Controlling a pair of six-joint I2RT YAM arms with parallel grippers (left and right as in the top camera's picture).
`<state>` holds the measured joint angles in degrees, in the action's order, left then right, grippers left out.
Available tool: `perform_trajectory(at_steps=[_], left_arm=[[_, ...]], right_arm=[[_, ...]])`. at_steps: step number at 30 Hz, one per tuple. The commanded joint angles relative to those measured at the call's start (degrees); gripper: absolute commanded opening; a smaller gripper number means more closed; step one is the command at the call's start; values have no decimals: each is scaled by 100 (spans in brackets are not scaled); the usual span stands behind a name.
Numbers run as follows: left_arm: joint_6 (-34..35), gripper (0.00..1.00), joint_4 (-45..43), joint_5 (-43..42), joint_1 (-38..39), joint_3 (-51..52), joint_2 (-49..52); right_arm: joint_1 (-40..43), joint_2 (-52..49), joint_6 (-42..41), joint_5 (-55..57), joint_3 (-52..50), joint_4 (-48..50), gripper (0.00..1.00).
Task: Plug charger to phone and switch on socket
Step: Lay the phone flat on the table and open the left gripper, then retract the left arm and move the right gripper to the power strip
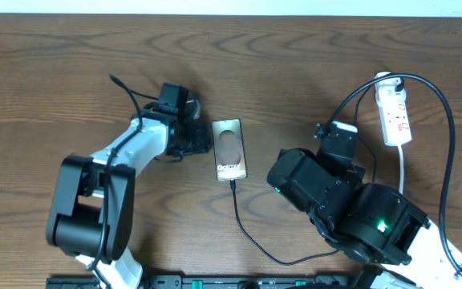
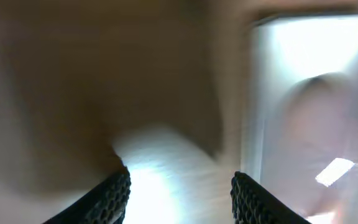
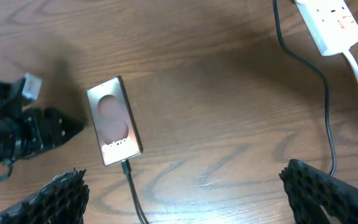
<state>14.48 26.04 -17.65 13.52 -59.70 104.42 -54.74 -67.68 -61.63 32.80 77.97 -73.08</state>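
- The left arm [image 1: 127, 152] is stretched low across the table [image 1: 295, 64], with its pincer [image 1: 197, 138] pointed steeply down at the table, just beside the phone's left long edge.
- In the wrist view its fingers [image 2: 114, 194] are seen parted, with only table between them; nothing is gripped.
- The right arm [image 1: 351, 205] is folded between phone and socket [image 1: 396, 112]; its pincer [image 3: 184, 173] is spread wide and empty.
- The phone is laid face up, with the charger [image 1: 243, 225] tip at its near short edge. The cable is looped under the right arm and up to the socket's far end.
- The left wrist view is blurred. The right fingers are cut off by the frame edge. The switch position cannot be made out.
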Motion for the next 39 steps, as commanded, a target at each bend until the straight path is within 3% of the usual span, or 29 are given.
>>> perform_trajectory(at_steps=[1,10,14,15,17,18,23,24,31,39], left_arm=[[-116,58,380,1314,-59,155,-813],[-116,64,970,1838,-59,155,-3779],[-116,79,1113,1867,-59,155,-4935],[-116,88,1150,1891,-59,155,-5167],[-116,89,1244,2022,-59,155,-5630],[-116,90,1305,2168,-59,155,-5923],[-116,92,1427,2479,-59,155,-6896],[-116,92,1447,2479,-59,155,-7051],[-116,92,1749,2481,-59,155,-7853],[-116,92,2551,2479,-59,155,-7908]], right_arm=[[81,-22,-162,153,59,-24,99],[435,-22,-380,243,59,-352,99],[702,-20,-614,240,59,-608,99],[769,-20,-673,232,59,-658,93],[946,-20,-756,146,59,-767,71],[1047,-20,-758,90,59,-824,53],[1530,-20,-846,-66,59,-988,4],[1624,-20,-848,-92,59,-1012,1],[2686,-20,-863,-518,59,-1075,1],[4522,-22,-752,-798,59,-1032,1]])
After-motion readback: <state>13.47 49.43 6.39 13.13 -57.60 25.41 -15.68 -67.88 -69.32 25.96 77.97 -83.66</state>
